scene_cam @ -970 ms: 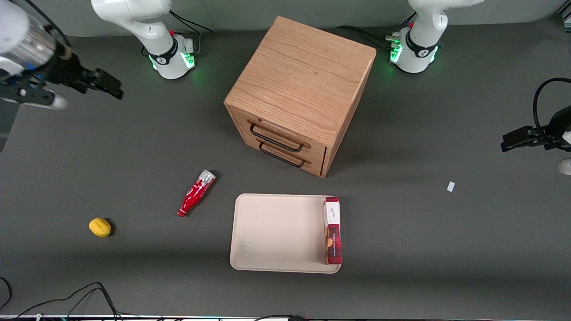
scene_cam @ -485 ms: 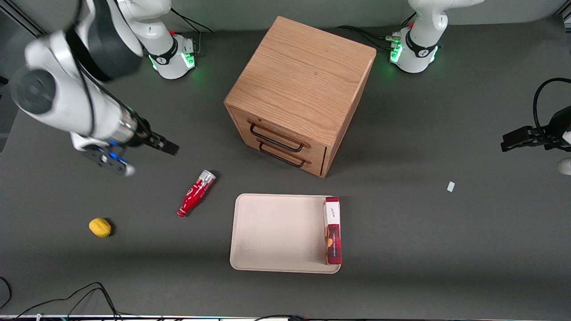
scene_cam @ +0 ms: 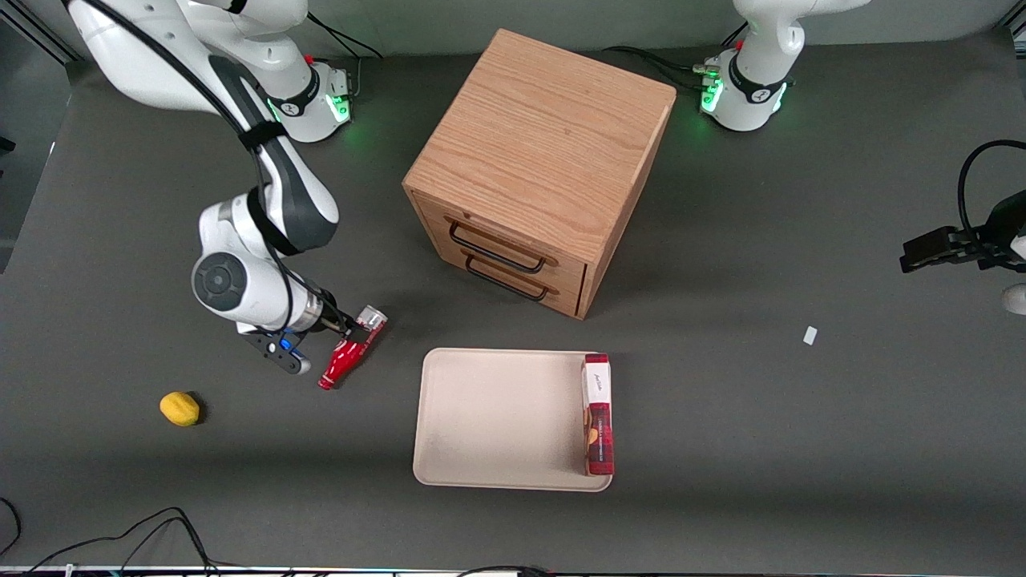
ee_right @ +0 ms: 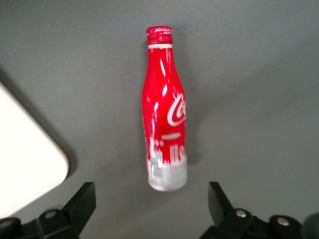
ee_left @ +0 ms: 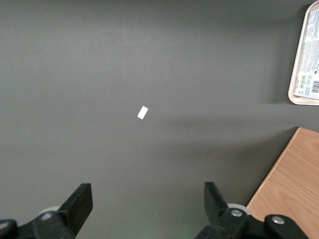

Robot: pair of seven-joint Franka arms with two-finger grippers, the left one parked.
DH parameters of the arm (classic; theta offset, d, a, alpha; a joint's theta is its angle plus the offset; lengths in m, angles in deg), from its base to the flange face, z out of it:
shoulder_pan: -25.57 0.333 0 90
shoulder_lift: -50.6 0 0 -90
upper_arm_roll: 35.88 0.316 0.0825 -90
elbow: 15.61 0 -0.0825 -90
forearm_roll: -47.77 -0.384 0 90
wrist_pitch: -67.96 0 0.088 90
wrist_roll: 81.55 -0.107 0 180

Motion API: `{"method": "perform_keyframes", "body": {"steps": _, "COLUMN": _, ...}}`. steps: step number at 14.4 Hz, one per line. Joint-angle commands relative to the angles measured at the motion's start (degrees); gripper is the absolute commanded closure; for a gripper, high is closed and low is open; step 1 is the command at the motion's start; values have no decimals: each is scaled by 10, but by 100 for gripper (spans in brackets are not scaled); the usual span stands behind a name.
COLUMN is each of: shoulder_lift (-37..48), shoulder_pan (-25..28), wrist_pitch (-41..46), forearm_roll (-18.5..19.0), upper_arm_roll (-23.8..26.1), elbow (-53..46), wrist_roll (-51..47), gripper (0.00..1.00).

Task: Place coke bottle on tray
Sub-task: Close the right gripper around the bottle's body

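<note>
The coke bottle (scene_cam: pixel 345 358) lies on its side on the dark table, silver base toward the cabinet and red cap nearer the front camera. In the right wrist view the coke bottle (ee_right: pixel 164 109) shows whole, with its white script logo. My right gripper (scene_cam: pixel 346 326) hovers over the bottle's silver base end. It is open (ee_right: pixel 152 201), with the jaws wide apart on either side of the base and touching nothing. The beige tray (scene_cam: pixel 497 417) lies beside the bottle, toward the parked arm's end. One rounded corner of the tray (ee_right: pixel 25 159) shows in the right wrist view.
A red plaid box (scene_cam: pixel 598 414) lies on the tray along its edge toward the parked arm. The wooden drawer cabinet (scene_cam: pixel 537 160) stands farther from the camera than the tray. A yellow object (scene_cam: pixel 179 408) lies toward the working arm's end. A small white scrap (scene_cam: pixel 809 336) lies toward the parked arm's end.
The right arm has swung in from the table's edge and come down over the bottle's silver base end. The bottle, tray and box have not moved.
</note>
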Motion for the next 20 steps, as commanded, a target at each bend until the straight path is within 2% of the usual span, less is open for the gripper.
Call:
{"method": "perform_keyframes", "body": {"steps": 1, "shoulder_lift": -30, "shoulder_pan": 0, "wrist_pitch": -55, "forearm_roll": 48, "upper_arm_roll": 2, "elbow": 10, "wrist_roll": -50, "gripper": 0}}
{"method": "perform_keyframes", "body": {"steps": 3, "shoulder_lift": -48, "shoulder_pan": 0, "wrist_pitch": -73, "forearm_roll": 72, "upper_arm_roll": 2, "elbow": 16, "wrist_roll": -61, "gripper": 0}}
{"method": "perform_keyframes", "body": {"steps": 8, "shoulder_lift": -67, "shoulder_pan": -1, "wrist_pitch": -143, "forearm_roll": 75, "upper_arm_roll": -1, "elbow": 42, "wrist_roll": -61, "gripper": 0}}
{"method": "perform_keyframes", "body": {"steps": 9, "shoulder_lift": -69, "shoulder_pan": -1, "wrist_pitch": -143, "forearm_roll": 89, "upper_arm_roll": -2, "elbow": 42, "wrist_roll": -57, "gripper": 59}}
{"method": "perform_keyframes", "body": {"steps": 10, "shoulder_lift": -71, "shoulder_pan": -1, "wrist_pitch": -143, "forearm_roll": 110, "upper_arm_roll": -1, "elbow": 43, "wrist_roll": -60, "gripper": 100}}
{"method": "perform_keyframes", "body": {"steps": 13, "shoulder_lift": -72, "shoulder_pan": 0, "wrist_pitch": -139, "forearm_roll": 115, "upper_arm_roll": 0, "elbow": 37, "wrist_roll": -60, "gripper": 100}}
{"method": "perform_keyframes", "body": {"steps": 16, "shoulder_lift": -36, "shoulder_pan": 0, "wrist_pitch": -120, "forearm_roll": 117, "upper_arm_roll": 3, "elbow": 33, "wrist_roll": -47, "gripper": 100}}
{"method": "perform_keyframes", "body": {"steps": 18, "shoulder_lift": 6, "shoulder_pan": -1, "wrist_pitch": -76, "forearm_roll": 118, "upper_arm_roll": 5, "elbow": 19, "wrist_roll": 4, "gripper": 100}}
{"method": "perform_keyframes", "body": {"steps": 20, "shoulder_lift": 38, "shoulder_pan": -1, "wrist_pitch": -12, "forearm_roll": 113, "upper_arm_roll": 7, "elbow": -14, "wrist_roll": 102, "gripper": 100}}
